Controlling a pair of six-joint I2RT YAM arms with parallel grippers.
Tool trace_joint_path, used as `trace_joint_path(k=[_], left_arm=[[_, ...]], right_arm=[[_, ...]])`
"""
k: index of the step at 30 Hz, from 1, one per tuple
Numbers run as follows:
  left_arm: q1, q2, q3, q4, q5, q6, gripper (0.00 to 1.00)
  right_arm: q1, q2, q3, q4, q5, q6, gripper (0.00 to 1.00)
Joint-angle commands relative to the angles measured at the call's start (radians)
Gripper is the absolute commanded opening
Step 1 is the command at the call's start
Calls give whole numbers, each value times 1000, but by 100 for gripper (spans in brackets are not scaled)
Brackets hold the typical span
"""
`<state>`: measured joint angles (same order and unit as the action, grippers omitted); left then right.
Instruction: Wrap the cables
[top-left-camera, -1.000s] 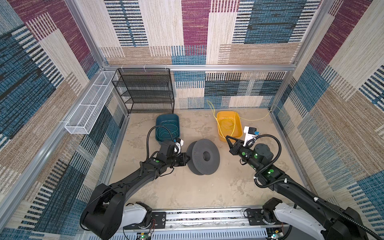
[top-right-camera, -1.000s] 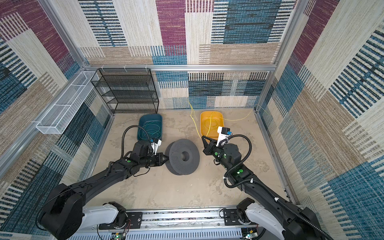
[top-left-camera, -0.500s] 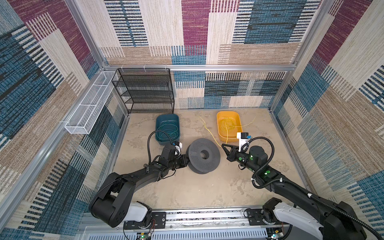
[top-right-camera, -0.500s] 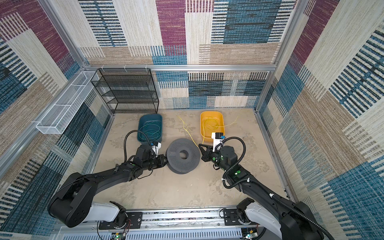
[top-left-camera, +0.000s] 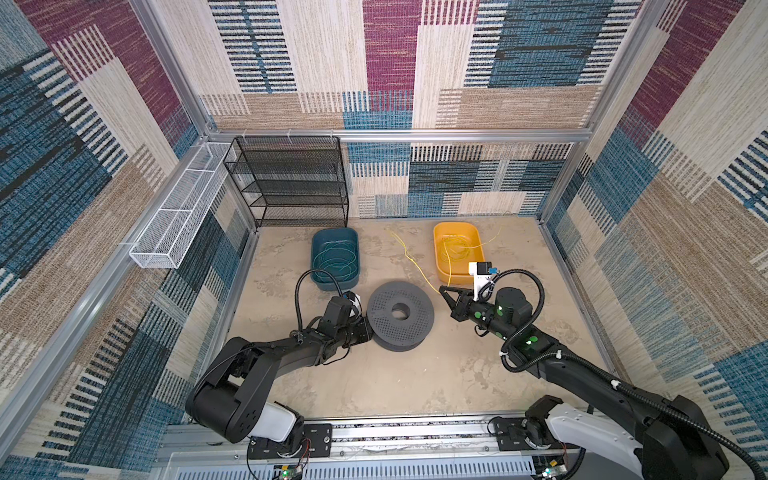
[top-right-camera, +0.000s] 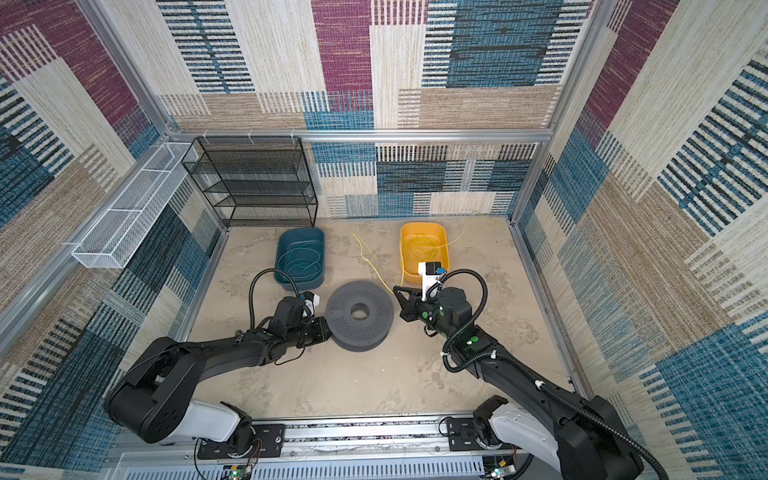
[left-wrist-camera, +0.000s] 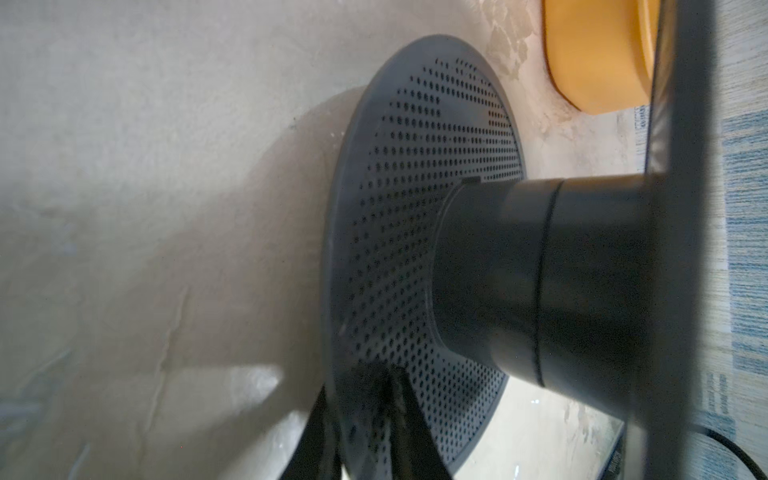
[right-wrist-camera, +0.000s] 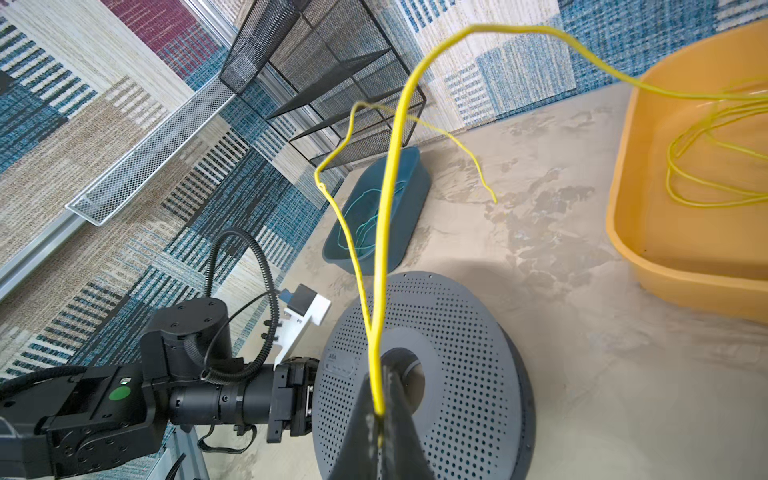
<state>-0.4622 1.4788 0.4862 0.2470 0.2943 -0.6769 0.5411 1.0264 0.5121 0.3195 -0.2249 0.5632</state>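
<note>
A dark grey perforated spool (top-left-camera: 415, 328) (top-right-camera: 374, 328) lies flat on the table's middle. My left gripper (top-left-camera: 365, 332) (left-wrist-camera: 361, 415) is at the spool's left edge, its fingers on either side of the lower flange (left-wrist-camera: 415, 208). The blurred view does not show whether they press on it. My right gripper (top-left-camera: 442, 288) (right-wrist-camera: 380, 415) hovers at the spool's right edge, shut on a thin yellow cable (top-left-camera: 415, 266) (right-wrist-camera: 390, 166). That cable arcs up and back toward the yellow bin (top-left-camera: 457, 224), where more yellow loops (right-wrist-camera: 698, 183) lie.
A blue bin (top-left-camera: 334, 230) (right-wrist-camera: 411, 208) holding teal wire loops stands behind the left arm. A black mesh rack (top-left-camera: 291, 178) is at the back left, with a white wire basket (top-left-camera: 178, 220) on the left wall. The patterned walls close in the table.
The spool has gone from tilted on its edge to lying flat, and the left arm has lowered with it. My right gripper has drawn the yellow cable nearer the spool.
</note>
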Motion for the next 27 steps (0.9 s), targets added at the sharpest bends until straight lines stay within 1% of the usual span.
trace_joint_path(k=[1,5,6,9,13,15,17,18,21,24,26,27], left_arm=[[3,28,-17,-149,-153,58,25],[5,16,-27,-145,-176,50,36],[5,10,-30,-149,-182,50,41],[7,-8,-31,-169,-189,56,47],[10,-71,-29,-238,-233,58,49],[11,-176,-13,-345,-302,66,49],[11,-302,36,-487,-398,91,51],[11,-366,70,-551,-451,117,53],[10,-485,190,-690,-596,185,56],[5,-489,293,-688,-647,255,56],[-14,-438,379,-683,-654,335,56],[-38,-404,426,-692,-669,388,55]], right_arm=[[0,-3,20,1,-1,-28,0],[0,-8,29,-15,2,-37,0],[0,-9,32,-18,4,-37,0],[0,-11,37,-22,4,-42,0],[0,-12,47,-30,-1,-49,0],[0,-10,66,-60,-17,-73,0],[1,-7,95,-105,-42,-103,0],[0,1,114,-134,-64,-123,0],[0,36,171,-230,-119,-177,0],[0,46,186,-270,-133,-195,0],[1,53,203,-294,-142,-202,0],[0,56,213,-310,-139,-198,0]])
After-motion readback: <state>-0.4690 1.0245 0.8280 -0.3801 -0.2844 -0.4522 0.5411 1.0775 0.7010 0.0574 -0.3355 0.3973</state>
